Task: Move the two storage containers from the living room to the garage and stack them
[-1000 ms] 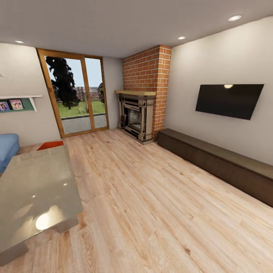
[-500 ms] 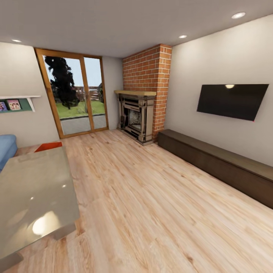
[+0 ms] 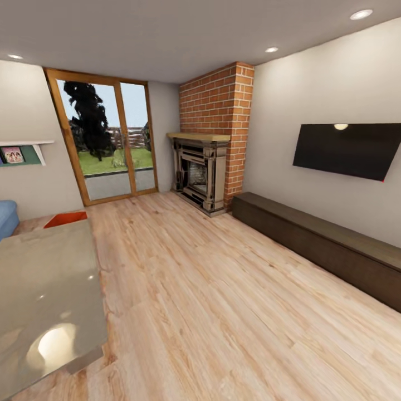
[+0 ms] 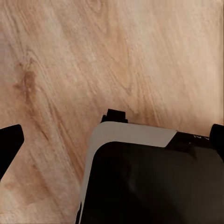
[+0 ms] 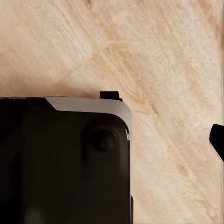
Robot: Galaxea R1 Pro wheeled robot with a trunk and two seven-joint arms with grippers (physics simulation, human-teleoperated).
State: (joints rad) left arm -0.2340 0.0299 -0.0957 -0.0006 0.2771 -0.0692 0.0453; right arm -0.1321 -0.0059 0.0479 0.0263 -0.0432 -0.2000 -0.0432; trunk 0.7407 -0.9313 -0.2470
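Observation:
I am in the living room, on light wood planks. One red-orange storage container [image 3: 65, 218] stands on the floor at the left, and only its top shows behind a glossy grey table [image 3: 44, 289]. In the left wrist view my left gripper [image 4: 113, 141] is open: its dark fingertips [image 4: 9, 144] sit far apart at the picture's two edges, over the planks and the robot's dark base [image 4: 149, 182]. My right gripper [image 5: 112, 140] is open too, with one fingertip [image 5: 217, 140] at the edge of its view. Neither holds anything.
A brick fireplace [image 3: 203, 172] fills the far corner, with a glass patio door [image 3: 106, 145] beside it. A long dark low cabinet [image 3: 317, 245] runs along the right wall under a wall TV [image 3: 348, 150]. A blue sofa edge [image 3: 6, 218] shows at far left.
The picture has spread outward, so the camera has moved. The table, the sofa and the container sit further left in the frame; nothing in the room has moved.

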